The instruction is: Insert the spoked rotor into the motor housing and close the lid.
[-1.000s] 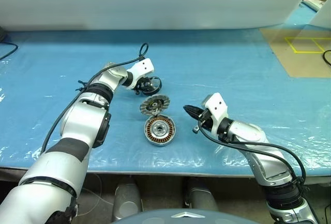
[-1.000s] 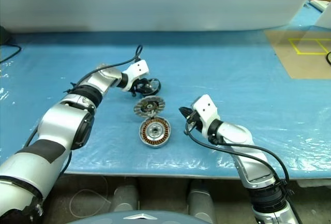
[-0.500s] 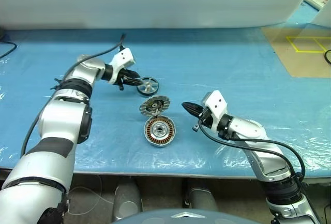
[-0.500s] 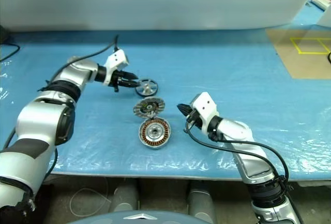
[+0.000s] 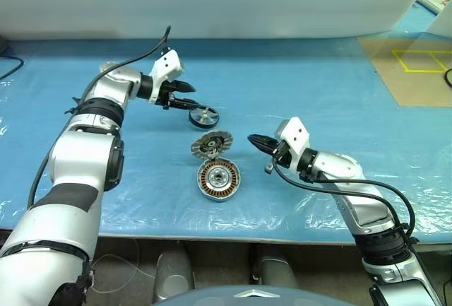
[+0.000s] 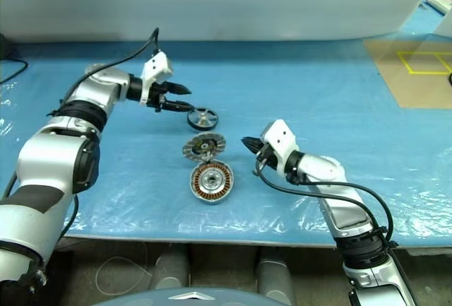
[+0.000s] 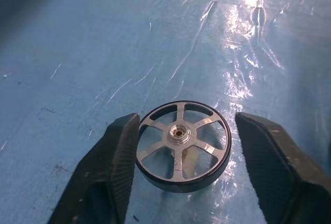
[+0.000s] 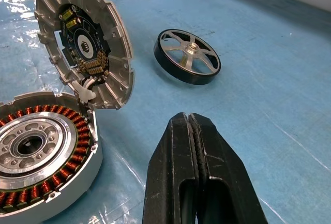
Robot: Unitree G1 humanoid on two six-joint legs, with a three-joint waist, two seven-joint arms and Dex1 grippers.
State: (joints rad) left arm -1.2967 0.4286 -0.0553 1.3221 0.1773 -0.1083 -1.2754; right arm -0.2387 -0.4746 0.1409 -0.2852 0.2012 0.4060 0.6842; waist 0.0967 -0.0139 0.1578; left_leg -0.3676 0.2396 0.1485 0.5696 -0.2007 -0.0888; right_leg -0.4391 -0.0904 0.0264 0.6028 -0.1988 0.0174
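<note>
Beyond the spread fingers [image 7: 108,172] of the left gripper [image 7: 181,175] lies the spoked wheel [image 7: 183,153], flat on the blue sheet [image 5: 318,87]; the fingers stand open above and short of it, both clear of its rim, so the wheel is released rather than gripped. Just nearer the robot sits the round metal lid [image 8: 85,43], tilted up on its edge and touching the motor housing [image 5: 217,179], which lies flat with its copper windings facing up. To the right of these, the right gripper [image 5: 256,140] hovers above the sheet with its fingers [image 8: 178,157] pressed tightly together on nothing, pointing towards the lid
</note>
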